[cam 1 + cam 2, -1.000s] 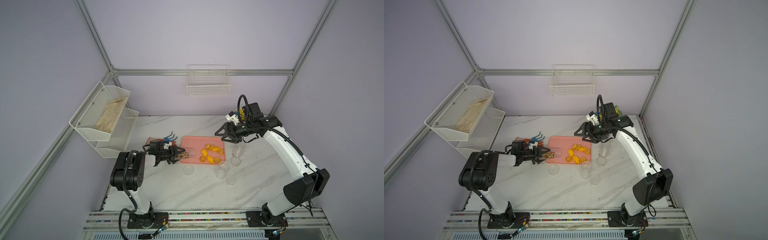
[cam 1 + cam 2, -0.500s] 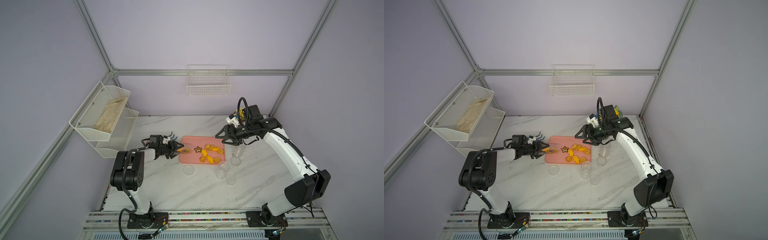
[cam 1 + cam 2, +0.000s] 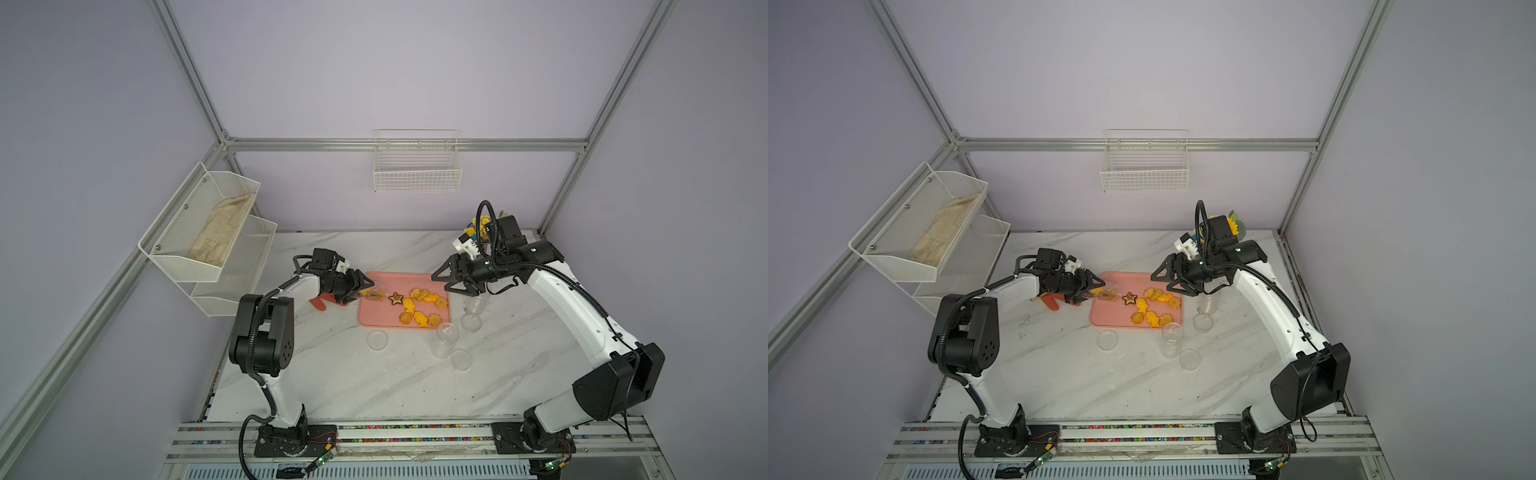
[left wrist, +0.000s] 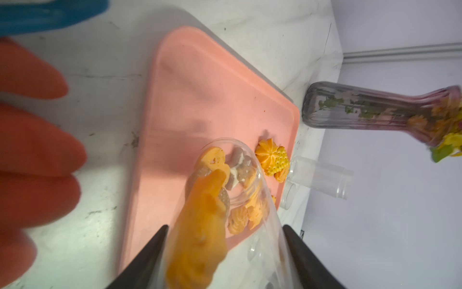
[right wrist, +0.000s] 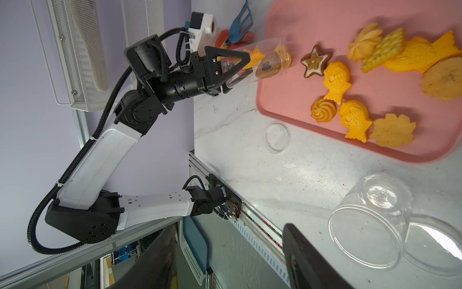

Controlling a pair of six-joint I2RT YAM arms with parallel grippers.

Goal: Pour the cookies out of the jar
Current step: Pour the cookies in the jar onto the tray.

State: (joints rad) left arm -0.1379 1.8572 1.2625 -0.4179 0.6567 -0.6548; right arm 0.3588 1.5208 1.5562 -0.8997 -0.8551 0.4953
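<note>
Now a star cookie [image 5: 315, 63] lies newly spilled on the tray [image 5: 325, 22]; left gripper [image 5: 237, 72] clamps the tilted jar [image 5: 265, 62], its remaining cookies [image 4: 200, 232] blurred; right gripper [image 3: 439, 283] spread apart, empty.

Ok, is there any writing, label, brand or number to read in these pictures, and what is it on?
None can be read.
The clear plastic jar, the orange-yellow cookies and the pink tray bear no print.
The multicoloured strip along the front rail is too small to tell whether it holds letters.
</note>
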